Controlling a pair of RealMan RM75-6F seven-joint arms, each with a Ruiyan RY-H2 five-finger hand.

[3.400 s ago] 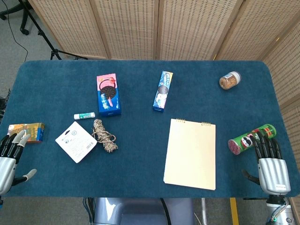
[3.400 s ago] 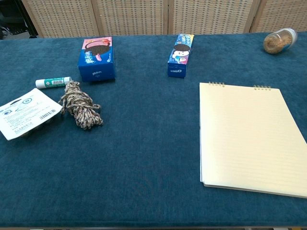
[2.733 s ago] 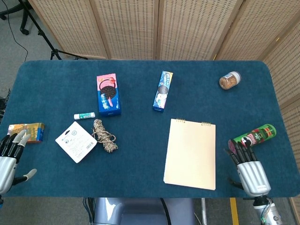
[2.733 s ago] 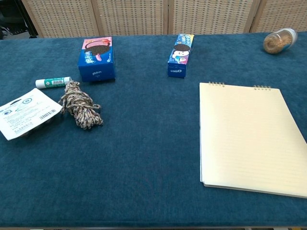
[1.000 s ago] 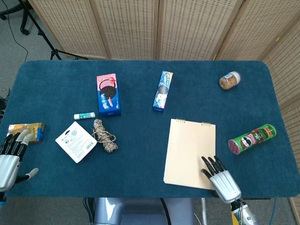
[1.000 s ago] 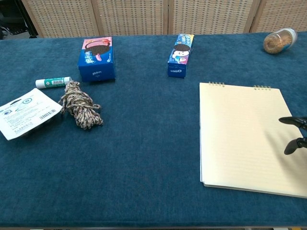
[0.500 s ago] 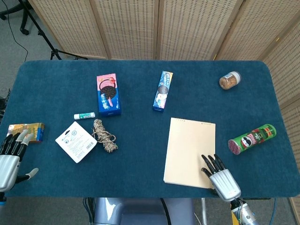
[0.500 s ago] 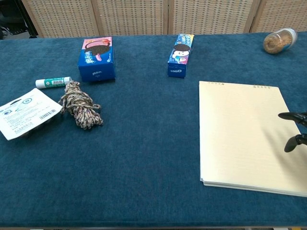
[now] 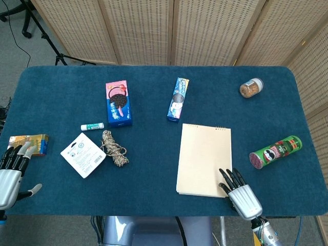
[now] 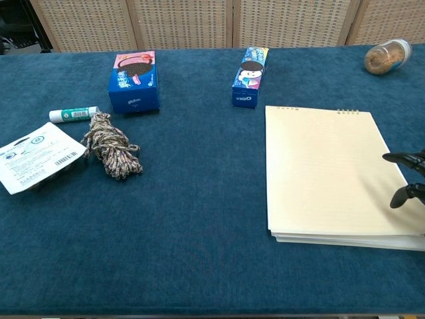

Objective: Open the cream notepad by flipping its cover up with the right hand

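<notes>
Under the fingertips of the right hand (image 9: 241, 193), at the near right corner of the pad, lies the cream notepad (image 9: 204, 159), flat and closed on the blue cloth. The hand's fingers are spread and stretched forward over that corner, holding nothing; whether they press the paper or hover just above it I cannot tell. Compared with a second ago, the pad has slid away from the hand and a little to its left, so its wire-bound top edge now sits closer to the narrow cookie box (image 9: 178, 99) beyond it. The cover has not lifted. I judge this as a push rather than a flip: the fingers are dragging the whole pad instead of catching the cover's edge, so the opening is not yet begun.

The pad is a thin rectangular stack of matte sheets, faintly ruled, with small spiral loops along its far edge. It rests on a napped, carpet-like table cover (image 9: 154, 179). To the hand's right lies a glossy green cylindrical can (image 9: 275, 151) on its side.

The left hand (image 9: 10, 174) rests open far across the table, fingers apart.
</notes>
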